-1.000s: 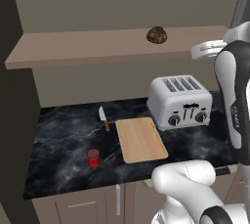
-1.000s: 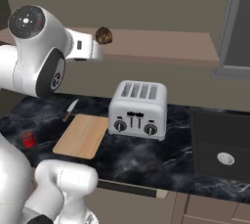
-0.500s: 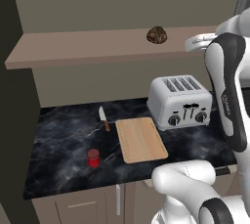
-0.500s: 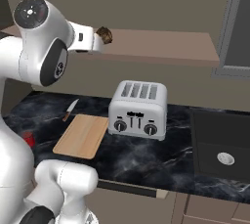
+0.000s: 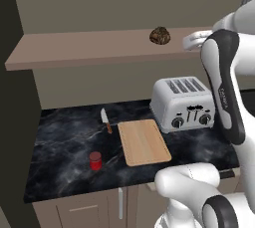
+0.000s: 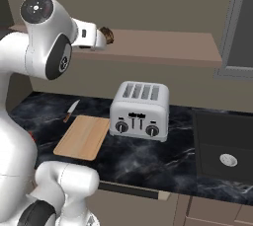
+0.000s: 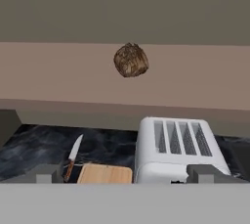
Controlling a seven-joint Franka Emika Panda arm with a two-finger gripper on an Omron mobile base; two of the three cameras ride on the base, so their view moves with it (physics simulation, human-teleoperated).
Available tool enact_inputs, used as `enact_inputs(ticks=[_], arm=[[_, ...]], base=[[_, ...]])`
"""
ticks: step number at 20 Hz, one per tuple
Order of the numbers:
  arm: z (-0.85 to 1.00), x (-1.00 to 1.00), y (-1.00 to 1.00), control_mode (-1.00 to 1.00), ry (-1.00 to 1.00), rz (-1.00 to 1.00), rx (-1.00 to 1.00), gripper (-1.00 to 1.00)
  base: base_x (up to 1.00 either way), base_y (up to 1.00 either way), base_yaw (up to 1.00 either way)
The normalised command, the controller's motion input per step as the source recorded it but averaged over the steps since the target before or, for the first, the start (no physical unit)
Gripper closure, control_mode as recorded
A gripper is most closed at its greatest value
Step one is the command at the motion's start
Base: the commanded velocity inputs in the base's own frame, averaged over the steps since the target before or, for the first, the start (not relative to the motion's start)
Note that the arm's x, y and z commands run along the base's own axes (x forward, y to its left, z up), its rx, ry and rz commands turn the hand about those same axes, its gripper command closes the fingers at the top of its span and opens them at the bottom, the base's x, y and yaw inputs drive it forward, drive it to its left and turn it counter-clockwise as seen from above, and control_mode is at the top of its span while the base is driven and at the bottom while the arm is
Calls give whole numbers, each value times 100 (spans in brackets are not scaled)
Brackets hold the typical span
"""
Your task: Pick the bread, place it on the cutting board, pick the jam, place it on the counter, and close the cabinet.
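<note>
**Bread on shelf, gripper spread wide before it**

The cabinet point(image 5: 99, 48) is seen open, and on its brown shelf the bread point(image 5: 160, 35) sits alone, a little right of the middle in the left base view. The beige back wall is visible behind it. The dark door panel point(image 6: 239, 22) stands at the right in the right base view.

Below, on the black veined counter point(image 5: 64, 142), the cutting board point(image 5: 143, 141) lies flat and bare. A knife point(image 5: 106, 120) lies just beside its left corner, and the red jam point(image 5: 95, 160) stands upright near the counter's front, apart from the board. A silver toaster point(image 5: 183, 103) stands to the board's right. A dark sink point(image 6: 225, 146) is set in the counter beyond the toaster. Low tan cabinets point(image 5: 89, 207) run under the counter.

The gripper point(image 7: 125, 173) is held at shelf height with its fingers set wide and nothing between them; the bread is centred ahead of it in the hand view.

Compared with half a second earlier, the arm has been carried closer to the bread; nothing else has been moved.
</note>
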Motion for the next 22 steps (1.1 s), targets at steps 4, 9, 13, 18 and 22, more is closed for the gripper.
enact_inputs(ticks=[4, 9, 13, 18, 22], arm=[[0, 27, 7, -100, 0, 0, 0, -100], [0, 26, 7, -100, 0, 0, 0, -100], [0, 26, 6, -100, 0, 0, 0, -100], [0, 28, 2, -100, 0, 0, 0, -100], [0, 27, 1, -100, 0, 0, 0, -100]], base=[[0, 0, 0], [0, 0, 0], [0, 0, 0], [0, 0, 0], [0, 0, 0]])
